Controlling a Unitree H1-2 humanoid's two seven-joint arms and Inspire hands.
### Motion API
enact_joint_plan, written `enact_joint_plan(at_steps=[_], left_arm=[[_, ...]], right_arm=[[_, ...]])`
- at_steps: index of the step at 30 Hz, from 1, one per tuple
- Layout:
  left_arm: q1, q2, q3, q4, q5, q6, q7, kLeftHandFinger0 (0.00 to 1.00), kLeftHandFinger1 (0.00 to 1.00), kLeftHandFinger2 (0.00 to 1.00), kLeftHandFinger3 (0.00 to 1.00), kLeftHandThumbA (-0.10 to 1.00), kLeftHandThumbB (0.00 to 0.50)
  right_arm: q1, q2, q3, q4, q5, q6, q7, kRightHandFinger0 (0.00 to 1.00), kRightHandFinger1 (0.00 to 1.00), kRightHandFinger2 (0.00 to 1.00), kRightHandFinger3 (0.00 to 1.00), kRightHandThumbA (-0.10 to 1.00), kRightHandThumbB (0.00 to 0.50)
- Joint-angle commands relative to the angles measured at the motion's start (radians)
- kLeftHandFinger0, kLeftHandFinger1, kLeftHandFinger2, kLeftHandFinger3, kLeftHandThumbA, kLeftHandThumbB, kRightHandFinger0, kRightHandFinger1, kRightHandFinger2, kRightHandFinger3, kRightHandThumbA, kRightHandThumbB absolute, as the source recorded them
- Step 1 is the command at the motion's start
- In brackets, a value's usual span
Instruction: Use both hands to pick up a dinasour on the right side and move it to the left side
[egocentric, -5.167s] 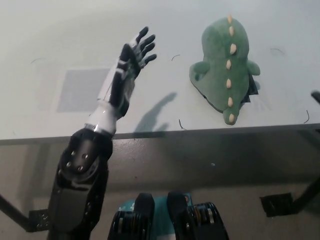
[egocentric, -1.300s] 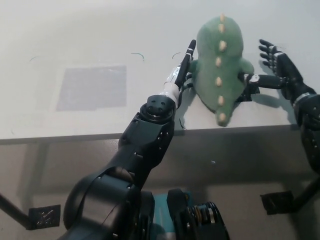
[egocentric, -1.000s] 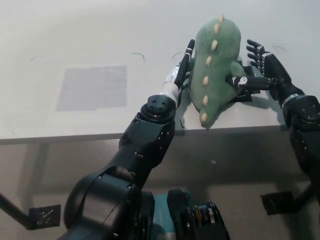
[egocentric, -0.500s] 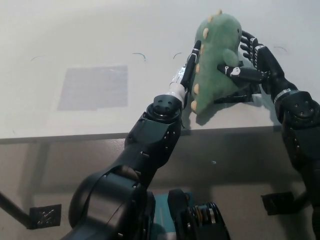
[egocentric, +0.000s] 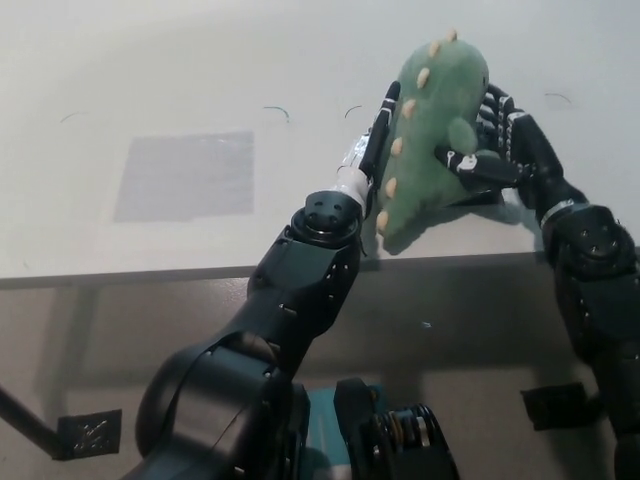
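The green plush dinosaur (egocentric: 435, 130) with cream spikes hangs tilted on its side just above the table's right part, pressed between my two hands. My left hand (egocentric: 375, 135) lies flat against its left flank, with only a thin edge of it showing. Its right flank is gripped by my black right hand (egocentric: 505, 140), fingers spread over the belly and thumb across the front. The dinosaur's tail end points toward the table's front edge.
A grey square patch (egocentric: 183, 175) marks the white table (egocentric: 150, 70) at the left. The table's front edge (egocentric: 150, 275) runs across the middle of the picture. Small dark thread marks (egocentric: 277, 109) lie near the table's centre.
Both hands closed in on the dinosaur's sides. It has tipped onto its side and risen off the table, shifting slightly left with the hands.
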Motion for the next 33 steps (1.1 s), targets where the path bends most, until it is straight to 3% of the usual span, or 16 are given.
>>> enact_joint_plan(at_steps=[1, 12, 25, 29, 33], left_arm=[[0.003, -0.053, -0.022, -0.019, 0.013, -0.002, -0.039, 1.0, 1.0, 1.0, 1.0, 1.0, 0.32], [0.112, -0.048, -0.036, -0.057, 0.025, -0.027, -0.023, 1.0, 1.0, 1.0, 1.0, 1.0, 0.302], [0.205, -0.009, -0.023, -0.105, 0.006, -0.054, -0.042, 1.0, 1.0, 1.0, 1.0, 1.0, 0.37], [0.247, 0.018, -0.007, -0.148, -0.012, -0.068, -0.063, 1.0, 1.0, 1.0, 1.0, 1.0, 0.329], [0.28, 0.042, -0.001, -0.204, -0.018, -0.05, -0.084, 1.0, 1.0, 1.0, 1.0, 1.0, 0.324]], right_arm=[[0.001, 0.064, 0.008, 0.016, 0.007, -0.055, -0.025, 1.0, 1.0, 1.0, 1.0, 1.0, 0.0], [0.049, 0.126, 0.049, 0.072, -0.044, -0.104, -0.109, 1.0, 1.0, 1.0, 1.0, 1.0, 0.0], [0.052, 0.181, 0.121, 0.125, -0.078, -0.132, -0.168, 1.0, 1.0, 1.0, 1.0, 1.0, 0.0], [0.034, 0.21, 0.147, 0.161, -0.093, -0.131, -0.186, 1.0, 1.0, 1.0, 1.0, 1.0, 0.0], [0.014, 0.237, 0.156, 0.182, -0.078, -0.107, -0.183, 1.0, 1.0, 1.0, 1.0, 1.0, 0.016]])
